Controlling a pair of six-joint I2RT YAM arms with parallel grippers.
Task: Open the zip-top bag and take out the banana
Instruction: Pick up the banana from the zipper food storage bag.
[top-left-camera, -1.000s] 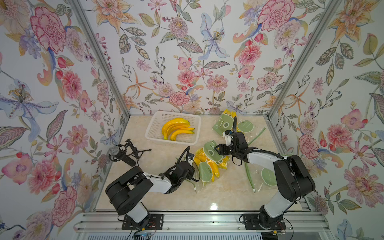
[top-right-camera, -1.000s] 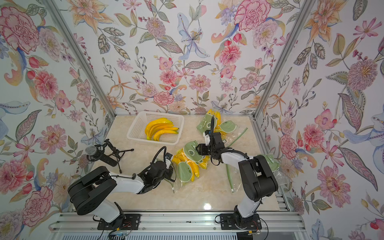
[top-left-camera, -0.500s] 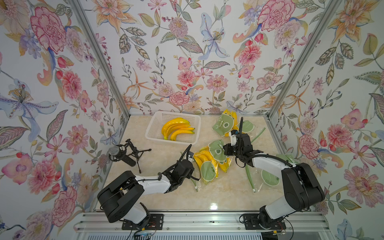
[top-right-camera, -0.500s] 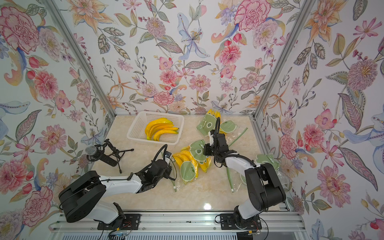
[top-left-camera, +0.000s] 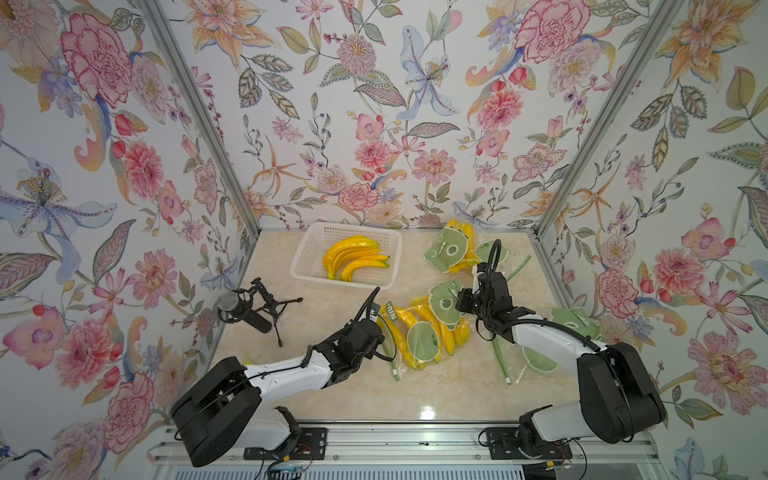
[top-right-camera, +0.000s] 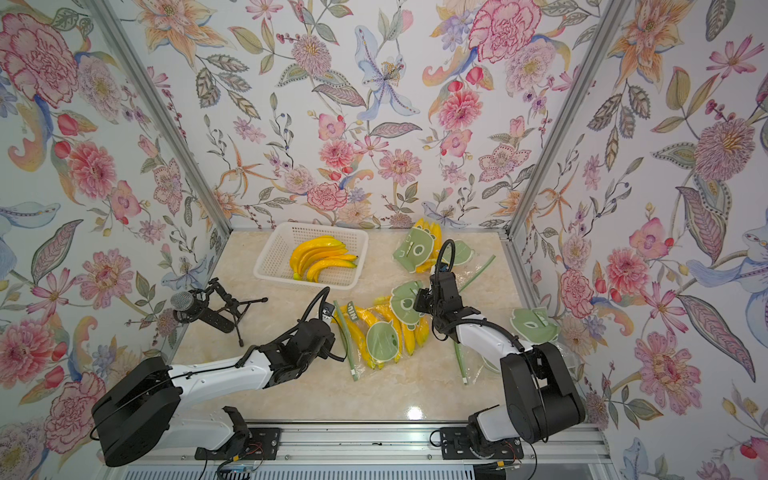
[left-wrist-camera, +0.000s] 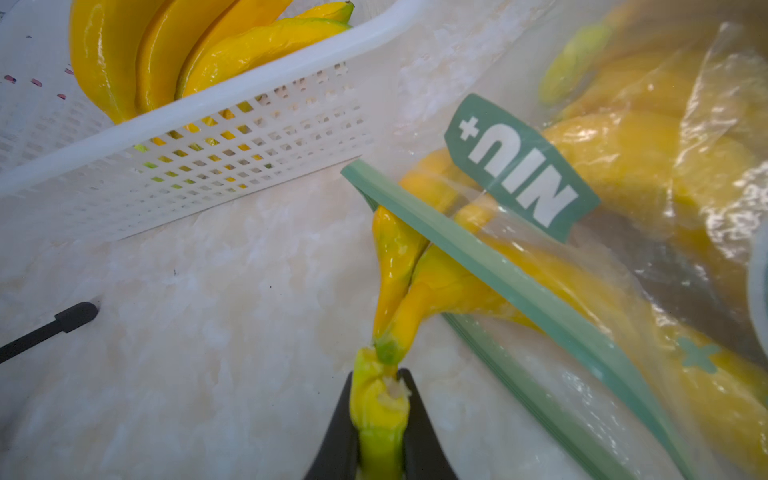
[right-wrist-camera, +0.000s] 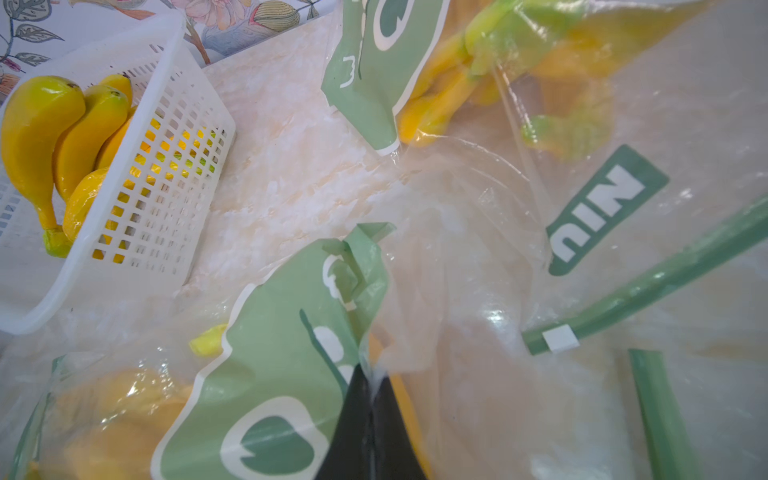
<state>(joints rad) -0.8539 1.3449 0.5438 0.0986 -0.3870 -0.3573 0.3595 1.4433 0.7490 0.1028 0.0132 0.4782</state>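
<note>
mid-table, between two arms: pinches the green stem of the banana bunch (left-wrist-camera: 419, 286) in the narrowed jaws of the left gripper (left-wrist-camera: 380, 399), just outside the open mouth of the zip-top bag (top-left-camera: 424, 343). leaves the rest of the fruit inside the clear film, under the green zip strip (left-wrist-camera: 498, 270) lying crosswise over the necks. clamps the right gripper (right-wrist-camera: 368, 374) flat on a fold of that same bag, at the end away from the mouth, beside a printed green face (film only between the jaws, going by the wrist view, no fruit). sets the bunch lengthwise between the two grippers, stem toward the left arm, tips toward the right. puts the left arm nearer the stem, the right nearer the closed end. by the look of it, calls for a pull along that long axis, stem away from the mouth and far end held back, rather than a lift across the strip. risks dragging the light bag along on any slip of the fold. shows, behind, a white basket (top-left-camera: 309, 253) with another bunch, near but apart, and another filled bag (top-left-camera: 446, 251) by the back wall.
</note>
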